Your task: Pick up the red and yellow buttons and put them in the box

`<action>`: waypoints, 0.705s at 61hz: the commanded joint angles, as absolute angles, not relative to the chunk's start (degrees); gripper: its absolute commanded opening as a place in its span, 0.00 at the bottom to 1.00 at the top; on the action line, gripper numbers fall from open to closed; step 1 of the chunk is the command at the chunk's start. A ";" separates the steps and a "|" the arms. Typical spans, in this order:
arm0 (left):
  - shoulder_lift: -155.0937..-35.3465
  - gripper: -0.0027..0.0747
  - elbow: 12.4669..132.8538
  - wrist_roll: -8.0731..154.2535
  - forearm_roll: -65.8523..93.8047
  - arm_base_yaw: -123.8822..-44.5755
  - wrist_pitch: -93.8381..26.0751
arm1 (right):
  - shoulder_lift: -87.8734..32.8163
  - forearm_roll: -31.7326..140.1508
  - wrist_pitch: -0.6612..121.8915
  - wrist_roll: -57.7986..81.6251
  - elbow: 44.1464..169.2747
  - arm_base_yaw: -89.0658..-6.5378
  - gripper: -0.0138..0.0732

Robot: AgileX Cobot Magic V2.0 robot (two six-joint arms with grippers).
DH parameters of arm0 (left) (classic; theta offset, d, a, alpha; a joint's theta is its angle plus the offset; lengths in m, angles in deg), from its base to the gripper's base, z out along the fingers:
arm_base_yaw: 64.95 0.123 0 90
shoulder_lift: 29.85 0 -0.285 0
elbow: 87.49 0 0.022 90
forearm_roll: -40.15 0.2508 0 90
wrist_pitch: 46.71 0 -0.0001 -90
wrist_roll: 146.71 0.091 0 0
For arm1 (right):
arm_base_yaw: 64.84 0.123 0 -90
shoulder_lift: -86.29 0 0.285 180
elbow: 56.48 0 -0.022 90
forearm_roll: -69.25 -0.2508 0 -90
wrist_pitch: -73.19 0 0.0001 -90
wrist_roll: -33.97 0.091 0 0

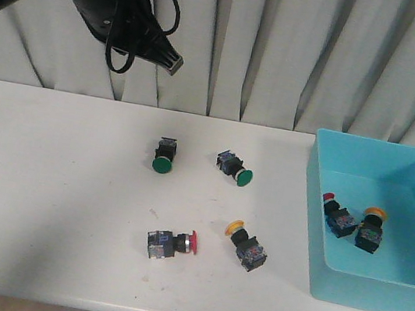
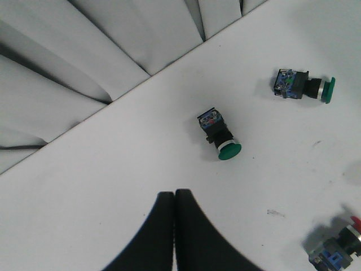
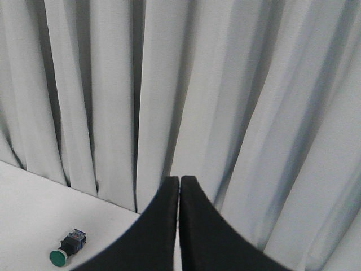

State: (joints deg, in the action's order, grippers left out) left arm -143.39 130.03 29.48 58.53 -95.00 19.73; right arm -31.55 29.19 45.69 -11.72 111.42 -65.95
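Note:
A red button (image 1: 171, 244) lies on its side on the white table near the front. A yellow button (image 1: 246, 244) lies just to its right. The turquoise box (image 1: 315, 212) stands at the right and holds one red button (image 1: 337, 216) and one yellow button (image 1: 370, 229). My left gripper (image 1: 173, 62) hangs high at the back left, shut and empty (image 2: 174, 193). Its wrist view catches the red button (image 2: 338, 248) at the picture's edge. My right gripper (image 3: 179, 179) is shut and empty, facing the curtain; it is out of the front view.
Two green-capped buttons (image 1: 164, 156) (image 1: 235, 168) lie mid-table behind the red and yellow ones. Both green-capped buttons (image 2: 219, 135) (image 2: 303, 86) show in the left wrist view, and one green-capped button (image 3: 66, 247) shows in the right wrist view. A pleated grey curtain (image 1: 287, 50) backs the table.

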 commanded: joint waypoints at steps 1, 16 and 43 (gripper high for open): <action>-140.24 0.03 131.31 28.76 59.22 -95.21 17.69 | -32.14 28.02 49.30 -12.19 113.00 -65.85 0.15; -135.26 0.03 128.31 29.00 59.34 -95.21 15.93 | -32.25 28.02 49.30 -12.19 113.00 -65.85 0.15; -95.37 0.03 60.92 16.79 60.83 -86.14 -38.98 | -32.31 28.02 49.30 -12.19 113.00 -65.85 0.15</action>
